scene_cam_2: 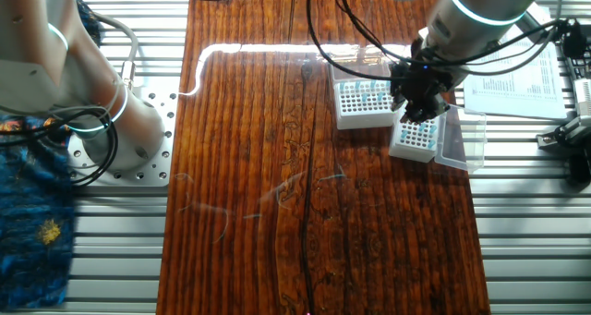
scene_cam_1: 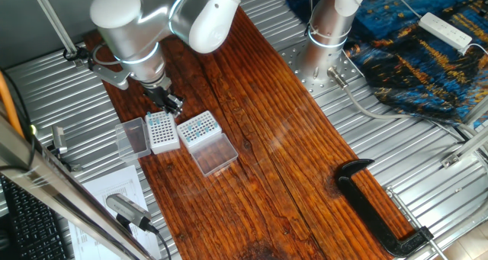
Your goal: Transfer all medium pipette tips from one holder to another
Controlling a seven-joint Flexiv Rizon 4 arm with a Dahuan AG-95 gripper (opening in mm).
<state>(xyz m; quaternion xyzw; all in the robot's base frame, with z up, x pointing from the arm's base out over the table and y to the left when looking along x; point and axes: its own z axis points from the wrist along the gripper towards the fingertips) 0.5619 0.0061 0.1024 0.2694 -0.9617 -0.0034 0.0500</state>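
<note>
hand (scene_cam_1: 172, 103) poised over white-sided rack (scene_cam_1: 162, 130); open or closed cannot be told. teal tips (scene_cam_1: 197, 127) in this rack and in the other (scene_cam_1: 200, 130) just beside, on desk (scene_cam_1: 259, 138). best lowered dead vertical, centred on one hole, without nudging either rack.

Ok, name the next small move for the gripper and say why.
Probably a short straight descent onto the white-sided rack. The gripper hangs just above its far edge, both racks' lids are open, and the other white-sided rack sits right beside it. Whether it carries a tip is too small to tell.
</note>
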